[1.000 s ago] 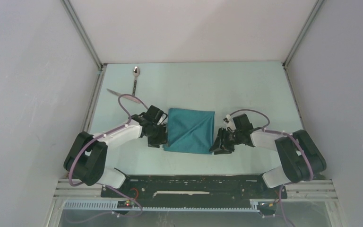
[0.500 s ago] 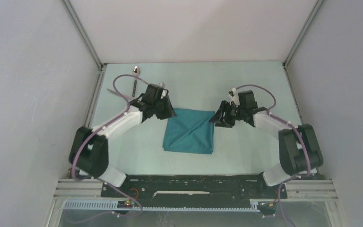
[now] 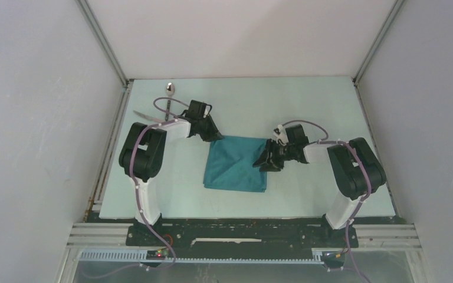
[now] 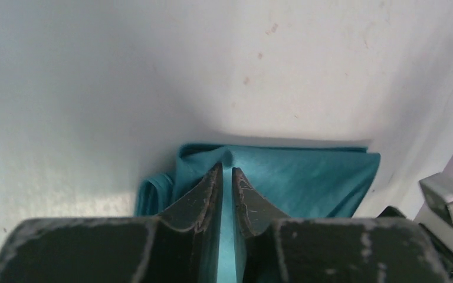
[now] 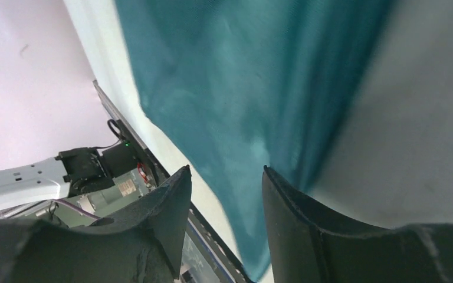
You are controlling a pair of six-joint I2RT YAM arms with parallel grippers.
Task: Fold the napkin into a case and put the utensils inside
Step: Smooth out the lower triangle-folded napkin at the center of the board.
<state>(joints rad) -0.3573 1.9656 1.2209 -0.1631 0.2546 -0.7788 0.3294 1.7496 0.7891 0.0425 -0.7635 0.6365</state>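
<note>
The teal napkin (image 3: 236,167) lies flat mid-table, folded to a rough square. My left gripper (image 3: 217,137) sits at its far left corner; in the left wrist view the jaws (image 4: 225,170) stand nearly together with a pucker of napkin (image 4: 307,177) pinched between them. My right gripper (image 3: 263,164) hovers at the napkin's right edge, and the right wrist view shows it (image 5: 226,170) open, with the napkin (image 5: 230,76) below and nothing held. The spoon (image 3: 168,99) and the knife (image 3: 143,115) lie at the far left of the table, apart from the cloth.
White walls enclose the table on three sides, with metal posts at the far corners (image 3: 124,81). The black base rail (image 3: 242,230) runs along the near edge. The left arm's upper link (image 3: 143,150) stands to the left of the napkin, the right arm's (image 3: 354,168) to its right.
Both grippers swept from the napkin's near sides toward its far corners. The left one has narrowed onto the far left corner; the right one has drifted back along the right edge.
</note>
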